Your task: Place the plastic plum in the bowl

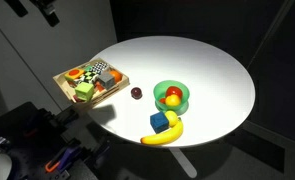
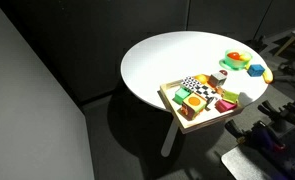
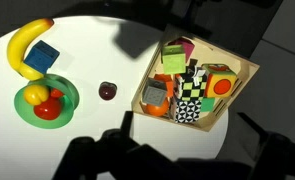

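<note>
The plastic plum (image 3: 108, 91) is a small dark maroon ball lying on the white round table, between the green bowl and the wooden tray; it also shows in an exterior view (image 1: 136, 92). The bowl (image 3: 71, 97) is bright green and shallow and holds a red-orange fruit and a yellow piece; it shows in both exterior views (image 1: 184, 97) (image 2: 235, 58). My gripper (image 3: 177, 162) shows as dark finger shapes at the bottom of the wrist view. They are spread wide with nothing between them, high above the table and apart from the plum.
A wooden tray (image 3: 239, 92) (image 1: 61, 82) of coloured toy blocks sits beside the plum. A blue cube (image 3: 44, 57) (image 1: 160, 122) and a yellow banana (image 3: 23, 42) (image 1: 163, 137) lie next to the bowl. The table edge (image 1: 249, 100) drops to dark floor.
</note>
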Robot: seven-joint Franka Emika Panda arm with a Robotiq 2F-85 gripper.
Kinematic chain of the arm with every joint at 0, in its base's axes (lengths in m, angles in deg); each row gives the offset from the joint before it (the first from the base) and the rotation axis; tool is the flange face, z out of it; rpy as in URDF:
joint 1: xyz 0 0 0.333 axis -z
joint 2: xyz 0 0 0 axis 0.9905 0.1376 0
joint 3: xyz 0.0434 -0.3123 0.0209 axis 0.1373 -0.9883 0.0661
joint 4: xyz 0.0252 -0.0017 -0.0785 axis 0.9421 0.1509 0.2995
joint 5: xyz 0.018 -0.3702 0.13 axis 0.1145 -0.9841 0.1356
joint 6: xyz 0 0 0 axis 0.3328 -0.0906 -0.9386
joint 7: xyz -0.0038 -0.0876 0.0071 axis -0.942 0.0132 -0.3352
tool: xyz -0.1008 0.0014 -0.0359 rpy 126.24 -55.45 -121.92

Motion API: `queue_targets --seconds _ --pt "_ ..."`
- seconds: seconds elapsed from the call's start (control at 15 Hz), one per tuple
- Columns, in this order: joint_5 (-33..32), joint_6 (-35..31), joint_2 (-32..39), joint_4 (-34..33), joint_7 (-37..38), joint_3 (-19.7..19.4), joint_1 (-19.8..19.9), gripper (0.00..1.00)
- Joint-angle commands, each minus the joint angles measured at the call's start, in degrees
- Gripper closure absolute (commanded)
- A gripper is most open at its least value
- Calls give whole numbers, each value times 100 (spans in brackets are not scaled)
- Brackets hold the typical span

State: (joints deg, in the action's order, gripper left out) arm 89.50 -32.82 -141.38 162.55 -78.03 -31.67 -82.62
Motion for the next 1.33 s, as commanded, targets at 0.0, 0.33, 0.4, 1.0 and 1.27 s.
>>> queue_targets --seconds 0.0,0.33,0.4,1.0,1.27 --pt "20 14 7 -12 -13 21 20 0" --pt "24 0 45 -40 18 42 15 0" --pt "24 -23 83 -65 58 71 15 0" --pt "56 -362 643 -426 505 336 13 0" --pt "50 -433 1137 -824 868 488 55 0"
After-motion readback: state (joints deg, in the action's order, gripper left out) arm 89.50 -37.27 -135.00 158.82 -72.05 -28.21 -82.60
